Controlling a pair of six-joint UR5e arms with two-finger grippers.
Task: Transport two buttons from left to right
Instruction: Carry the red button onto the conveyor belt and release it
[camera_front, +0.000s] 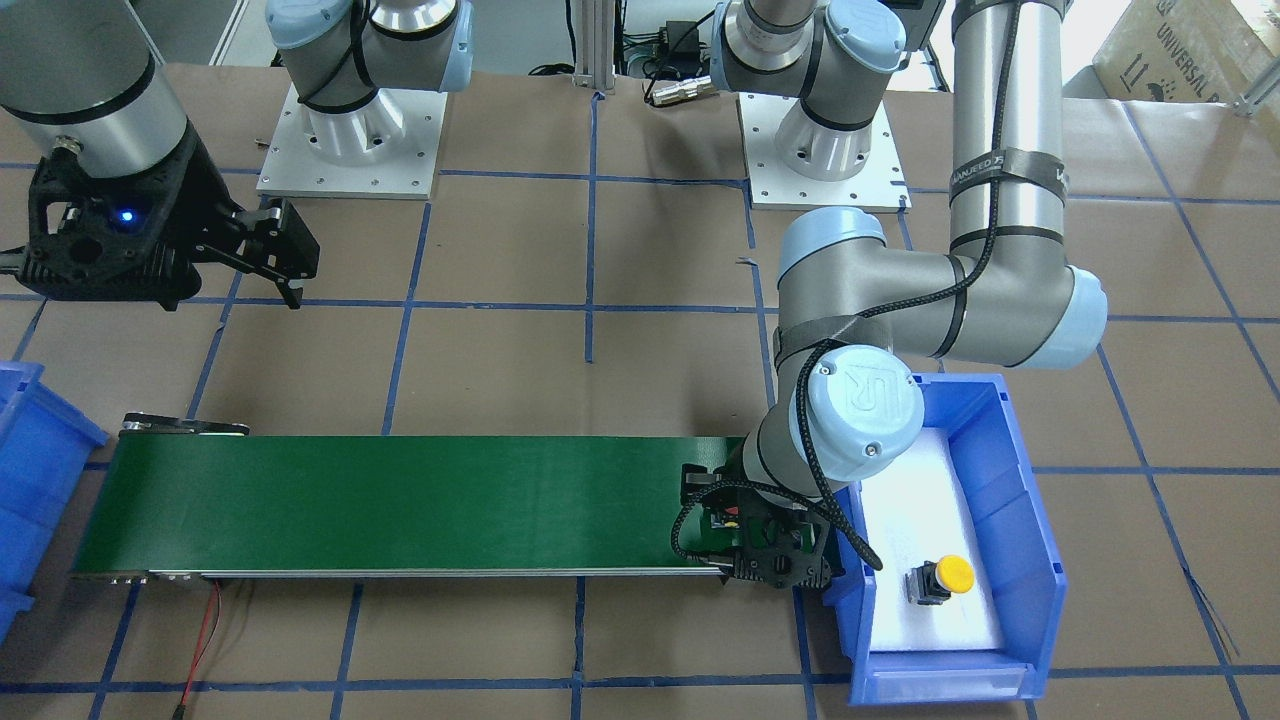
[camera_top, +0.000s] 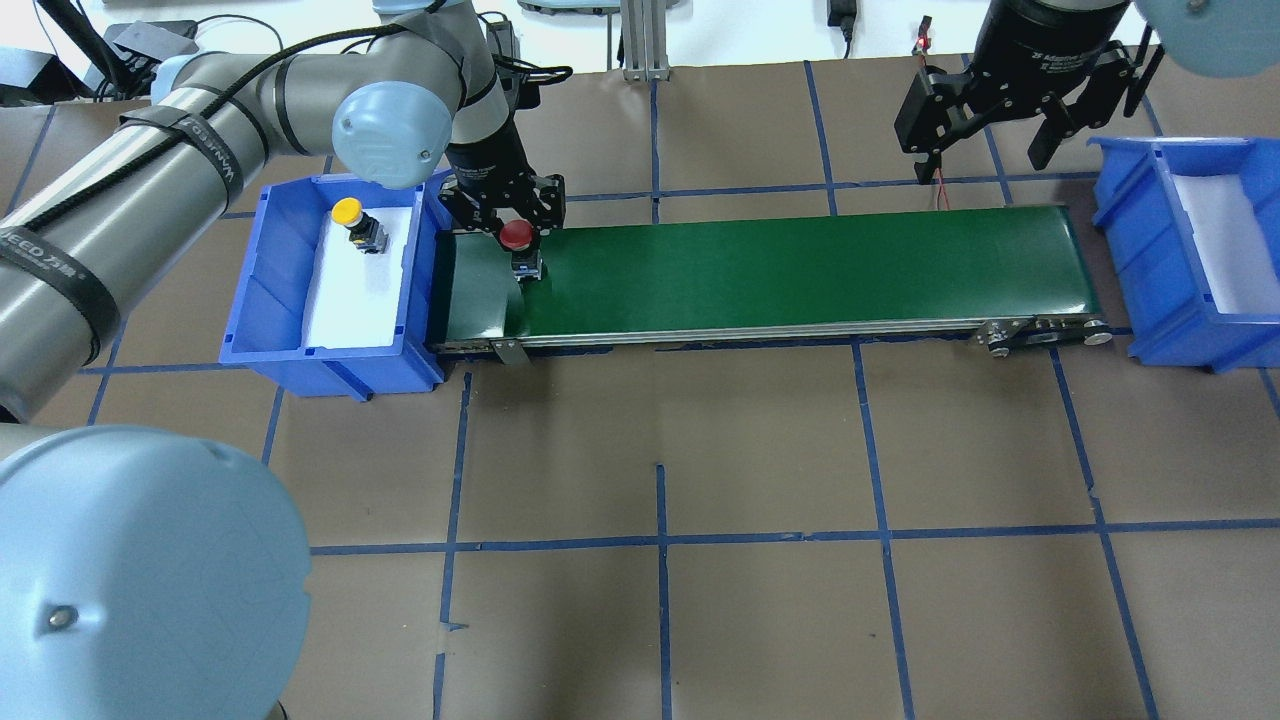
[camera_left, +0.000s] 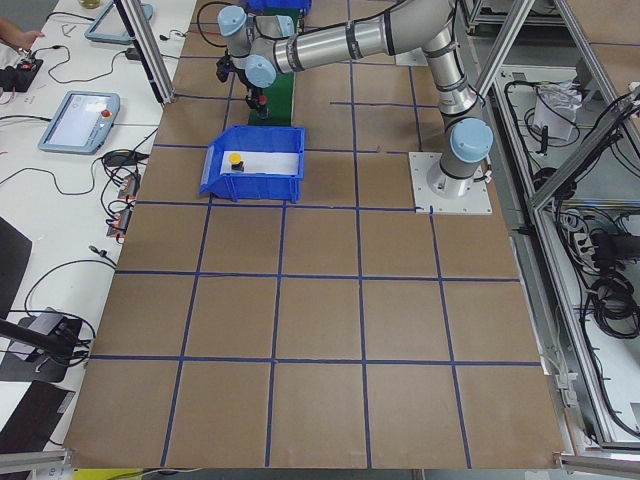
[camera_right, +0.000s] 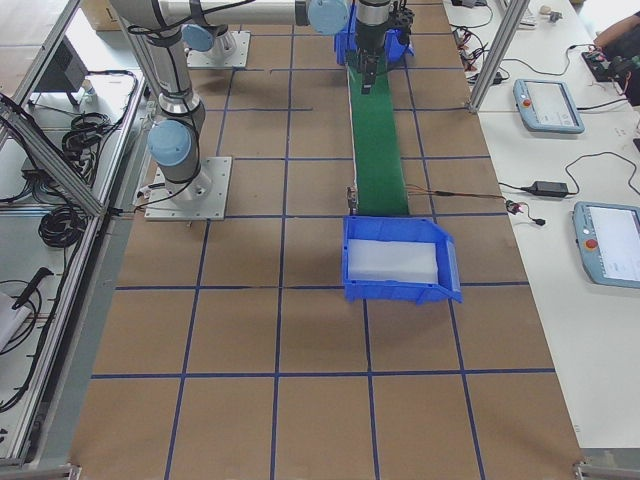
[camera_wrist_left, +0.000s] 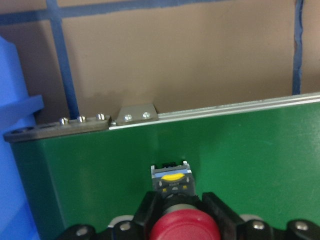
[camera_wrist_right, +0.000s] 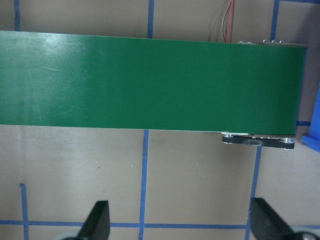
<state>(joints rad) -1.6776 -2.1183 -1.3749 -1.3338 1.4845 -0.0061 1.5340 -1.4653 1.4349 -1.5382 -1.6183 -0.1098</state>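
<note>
The red button hangs cap-up over the left end of the green conveyor belt, its grey base at or just above the belt surface. My left gripper is shut on the red button, with black fingers on both sides of the body below the cap. The yellow button stands on the white liner of the left blue bin, also seen as the yellow button. My right gripper hovers open and holds nothing, short of the belt's right end, its fingers far apart.
The right blue bin with a white liner stands off the belt's right end. A red and black wire leaves the belt's right end. Blue tape lines grid the brown table. The two arm bases stand on the robot's side of the table.
</note>
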